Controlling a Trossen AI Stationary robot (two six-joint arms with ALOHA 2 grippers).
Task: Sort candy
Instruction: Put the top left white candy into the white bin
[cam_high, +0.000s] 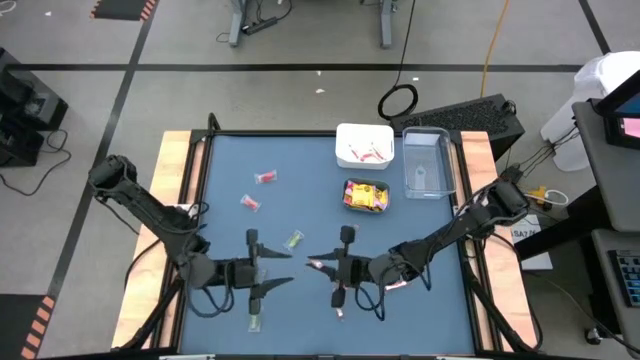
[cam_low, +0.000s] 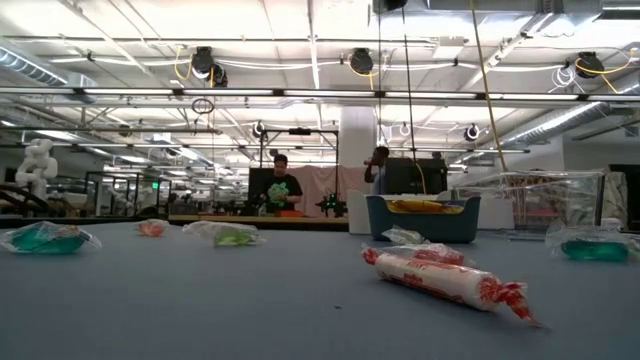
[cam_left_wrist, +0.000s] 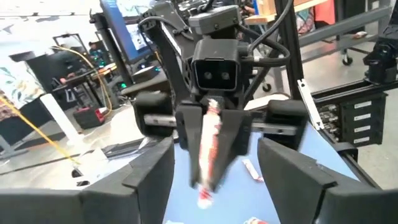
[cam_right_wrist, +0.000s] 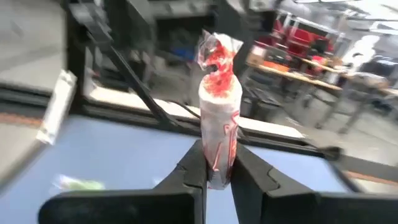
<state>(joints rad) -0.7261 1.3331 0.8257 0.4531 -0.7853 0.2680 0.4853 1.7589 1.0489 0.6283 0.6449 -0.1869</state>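
Step in hand: handover at mid-table, near edge; the slim pink-white wrapped candy stick (cam_right_wrist: 219, 130) is pinched upright between the narrow jaws of the right gripper (cam_right_wrist: 217, 168).
Left gripper (cam_left_wrist: 214, 168): jaws spread wide, nothing in them, facing the right gripper with the stick just in front.
Judged progress: early; loose sweets lie scattered on the blue table mat (cam_high: 300, 160).
Loose candy: two red clear-wrapped pieces (cam_high: 265, 177), a green clear-wrapped piece (cam_high: 293, 240), another pink-white stick (cam_low: 440, 275) lying flat close to the low camera.
Containers: white square tub (cam_high: 364, 146) already holds pinkish pieces; teal tub of yellow packets (cam_high: 366, 196) beside it; clear plastic box (cam_high: 427, 164) at the far right.
Next move calls for: carrying the stick to the far-right tubs, likely the white one, then releasing from above.
Open room: mat between grippers and tubs is bare but for loose candy; the left gripper sits close, so back away first.
Edges: wooden table rim (cam_high: 178, 150) well apart.
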